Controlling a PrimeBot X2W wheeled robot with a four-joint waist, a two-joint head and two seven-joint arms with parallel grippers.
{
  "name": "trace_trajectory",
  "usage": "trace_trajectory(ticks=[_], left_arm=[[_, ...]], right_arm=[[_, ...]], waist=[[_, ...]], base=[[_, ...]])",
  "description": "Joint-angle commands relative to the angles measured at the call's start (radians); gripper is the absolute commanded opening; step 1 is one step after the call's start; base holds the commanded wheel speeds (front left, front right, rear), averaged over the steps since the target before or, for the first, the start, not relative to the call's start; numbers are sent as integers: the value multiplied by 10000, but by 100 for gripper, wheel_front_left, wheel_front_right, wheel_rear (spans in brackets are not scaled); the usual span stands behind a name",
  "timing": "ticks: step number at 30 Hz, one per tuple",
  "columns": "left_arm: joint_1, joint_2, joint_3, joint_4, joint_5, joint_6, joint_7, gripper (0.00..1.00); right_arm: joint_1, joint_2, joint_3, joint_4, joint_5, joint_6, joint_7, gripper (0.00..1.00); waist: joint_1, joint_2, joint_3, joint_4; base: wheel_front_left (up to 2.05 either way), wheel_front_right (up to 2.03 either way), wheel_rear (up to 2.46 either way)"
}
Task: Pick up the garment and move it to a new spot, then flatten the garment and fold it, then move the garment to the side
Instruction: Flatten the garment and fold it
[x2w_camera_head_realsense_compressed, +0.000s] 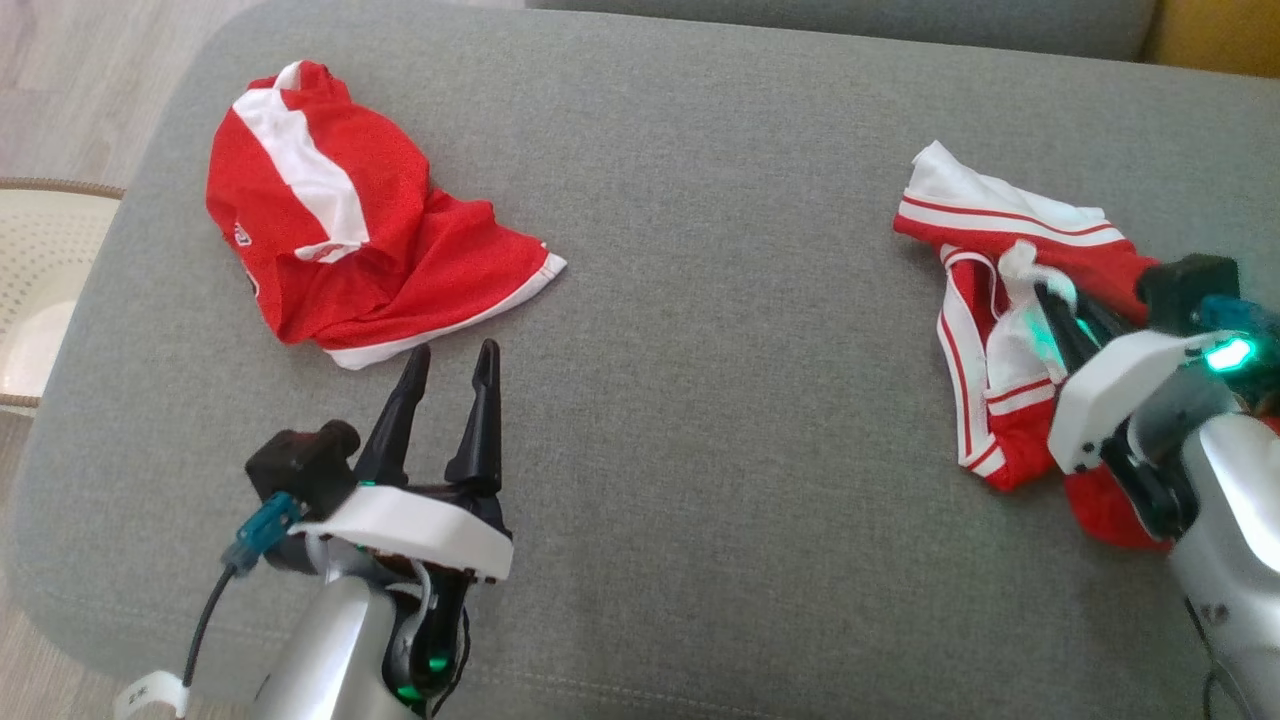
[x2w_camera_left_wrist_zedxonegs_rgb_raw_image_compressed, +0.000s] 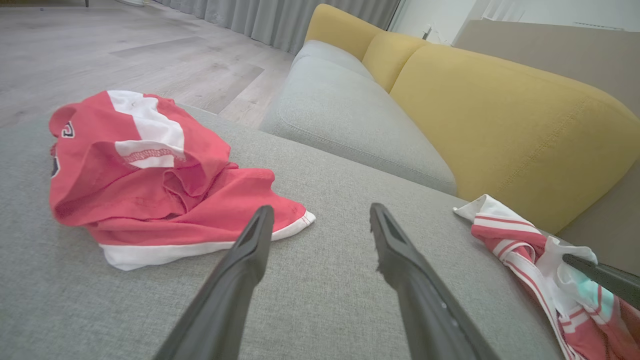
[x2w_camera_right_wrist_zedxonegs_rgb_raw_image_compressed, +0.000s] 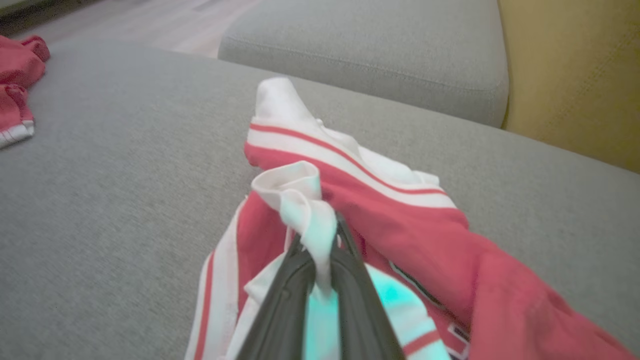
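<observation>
Clamped tight, the right gripper has its two long dark fingers pressed together on a raised fold of soft white cloth. That fold belongs to the striped garment, which lies crumpled at the right end of the grey cushion. It is red knit fabric edged with white bands and thin red stripes. One white corner stands up in a blunt peak on the side toward the cushion's back edge. A green glow tints the white cloth next to the fingers.

Over the cushion's front left part, the left gripper holds its tapered black fingers well apart with nothing between them. They do not touch the cushion. The cushion is a broad, rounded slab covered in coarse, flecked woven fabric.

Just past those fingertips, but apart from them, a mesh jersey lies in a loose heap toward the cushion's back left corner. It is red, finely perforated, and has a wide white stripe and a white hem.

Beyond the cushion's back edge sit a second grey seat with a stitched seam and a plump yellow backrest in a smoother weave. Farther off are a pale wooden floor and a pleated grey curtain.
</observation>
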Motion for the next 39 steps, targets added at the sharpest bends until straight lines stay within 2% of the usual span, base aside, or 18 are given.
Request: trace_trajectory(ticks=[1,7,14,18,23,24,25,28,33,36,39], left_arm=[[-312,79,263,-324,-75,70,-53,100],[-378,79,414,-225,-41,79,-53,100],[-362,79,431,-187,-111,74,-53,100],[-217,79,426,-180,-119,83,-53,100],[-21,79,486,-111,-18,68,-53,100],[-3,79,506,-97,-5,65,-53,100],[11,79,528,-85,6,69,-53,100],[44,79,598,-67,29,90,-53,100],[141,79,690,-42,75,76,-53,100],[204,79,721,-20,110,60,-53,100],[230,79,773,-79,129,65,-53,100]], right_arm=[[-425,-151,226,-392,212,-9,-233,0],[-1136,149,831,-1236,989,-9,-846,0],[-2569,756,1381,-1900,974,-9,-1840,0],[-2585,1194,2388,-2198,1130,-9,-1651,0],[-1643,1314,4016,-2155,1242,-9,-1081,0],[-1413,1341,4253,-2066,1281,-9,-1016,19],[-1198,1355,4513,-1961,1268,-9,-954,98],[-658,1486,5434,-1840,1523,-9,-788,100],[-426,1509,6006,-1916,2023,-9,-896,100],[-465,1356,5586,-1809,2107,-9,-1122,100],[-452,1207,4493,-1697,1999,-9,-1442,100]], waist=[[0,0,16,-3],[0,0,-152,-93],[0,0,-604,-21],[0,0,-841,94],[0,0,-1014,178],[0,0,-1036,182],[0,0,-1058,184],[0,0,-1102,144],[0,0,-1214,-45],[0,0,-1355,-217],[0,0,-1432,-401]], base=[[0,0,0],[0,0,0],[0,0,0],[0,0,0],[0,0,0],[0,0,0],[0,0,0],[0,0,0],[0,0,0],[0,0,0],[0,0,0]])
